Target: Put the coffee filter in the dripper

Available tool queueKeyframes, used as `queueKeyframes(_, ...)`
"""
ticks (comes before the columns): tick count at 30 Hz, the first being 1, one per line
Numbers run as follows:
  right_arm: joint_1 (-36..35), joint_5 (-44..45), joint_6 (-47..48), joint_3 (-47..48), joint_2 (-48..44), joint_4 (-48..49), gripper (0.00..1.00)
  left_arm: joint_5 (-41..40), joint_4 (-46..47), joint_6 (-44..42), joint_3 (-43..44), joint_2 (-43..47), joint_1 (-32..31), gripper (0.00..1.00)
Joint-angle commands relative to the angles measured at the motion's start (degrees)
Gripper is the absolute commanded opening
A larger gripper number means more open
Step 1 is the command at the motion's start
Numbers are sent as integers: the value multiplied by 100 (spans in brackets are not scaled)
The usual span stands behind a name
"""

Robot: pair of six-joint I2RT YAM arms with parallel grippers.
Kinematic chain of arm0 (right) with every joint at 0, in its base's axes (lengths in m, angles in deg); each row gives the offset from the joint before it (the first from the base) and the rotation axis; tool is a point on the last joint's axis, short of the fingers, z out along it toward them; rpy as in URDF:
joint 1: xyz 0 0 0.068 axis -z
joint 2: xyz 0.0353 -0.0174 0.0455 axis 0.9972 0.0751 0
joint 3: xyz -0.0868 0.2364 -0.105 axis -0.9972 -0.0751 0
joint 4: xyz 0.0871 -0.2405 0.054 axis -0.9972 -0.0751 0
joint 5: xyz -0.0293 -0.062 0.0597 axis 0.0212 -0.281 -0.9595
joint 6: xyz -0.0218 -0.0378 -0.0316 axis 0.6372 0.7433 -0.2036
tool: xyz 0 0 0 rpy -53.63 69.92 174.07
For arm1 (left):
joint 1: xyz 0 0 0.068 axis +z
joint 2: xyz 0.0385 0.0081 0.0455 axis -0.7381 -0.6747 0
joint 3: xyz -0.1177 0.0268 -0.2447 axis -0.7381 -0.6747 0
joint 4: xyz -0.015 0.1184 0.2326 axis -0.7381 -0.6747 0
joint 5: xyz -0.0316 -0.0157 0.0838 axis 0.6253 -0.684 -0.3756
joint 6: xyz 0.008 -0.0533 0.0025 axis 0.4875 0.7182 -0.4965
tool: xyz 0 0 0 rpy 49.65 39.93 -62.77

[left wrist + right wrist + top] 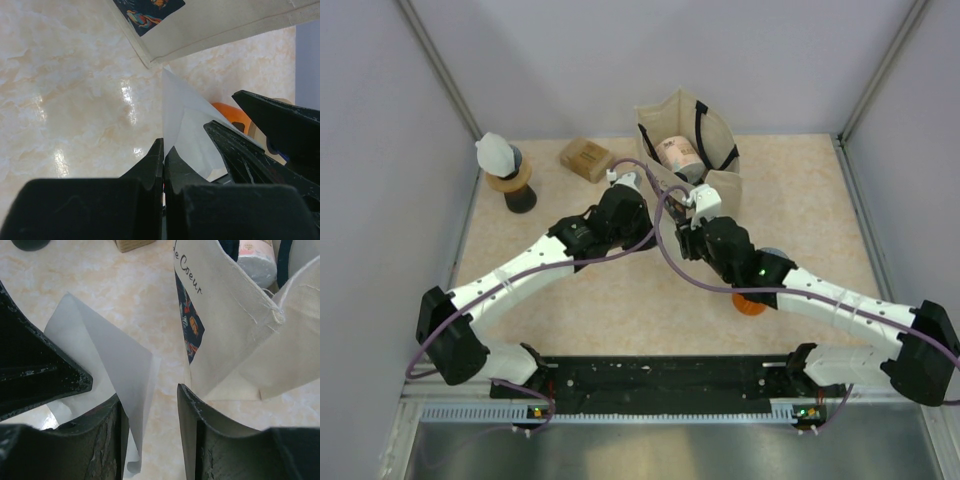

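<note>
Coffee filter (182, 115) pinched in left end effector (165, 149); right end effector (150, 395) spread, jaws straddling it.

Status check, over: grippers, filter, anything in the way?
Left gripper shut on coffee filter. Right gripper open beside it. Filter by tote bag; dripper back left. Brown box between them.

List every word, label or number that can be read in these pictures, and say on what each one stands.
"e Coeur": script letters on the cream tote bag, right wrist view; whatever precedes them is out of frame.
Print on the package inside the bag: too blurred to read.
On the brown box: nothing legible.
</note>
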Motion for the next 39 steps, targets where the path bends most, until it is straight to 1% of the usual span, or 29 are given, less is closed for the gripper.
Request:
queueKeyframes(1,-31,229,89,-4,69,470,42,161,151,-144,255,27,-36,0)
queueKeyframes(4,-40,308,107,40,122,479,41,231,133,-205,264,36,-62,0)
queueKeyframes(6,-31,343,107,75,149,444,36,302,107,-249,264,45,-62,0)
queueKeyframes(8,-40,369,116,146,175,295,24,328,72,-293,255,71,-62,0)
queueKeyframes(9,-40,378,107,163,175,277,16,302,28,-328,264,97,-62,0)
queueKeyframes(10,-23,405,107,181,158,103,10,258,-24,-381,264,124,-71,0)
queueKeyframes(12,-40,501,133,190,88,-30,6,101,-165,-468,238,159,-71,0)
queueKeyframes(16,-40,651,221,225,-71,-338,3,-93,-525,-784,246,194,-62,0)
queueKeyframes(19,-40,607,256,286,-203,-636,0,-138,-771,-1039,246,212,-71,0)
queueKeyframes(22,-31,397,221,313,-308,-822,0,125,-886,-1303,255,177,-71,0)
queueKeyframes(26,-31,63,151,401,-317,-1033,0,433,-1000,-1593,299,106,-71,4)
queueKeyframes(28,-31,18,142,453,-308,-1147,0,434,-1114,-1638,352,89,-71,4)
queueKeyframes(31,-31,-52,142,532,-282,-1314,0,355,-1281,-1691,431,28,-62,8)
queueKeyframes(36,-31,-140,116,603,-282,-1489,0,205,-1440,-1743,457,-34,-71,9)
queueKeyframes(39,-40,-402,89,682,-291,-1639,0,240,-1440,-1761,475,-52,-71,14)
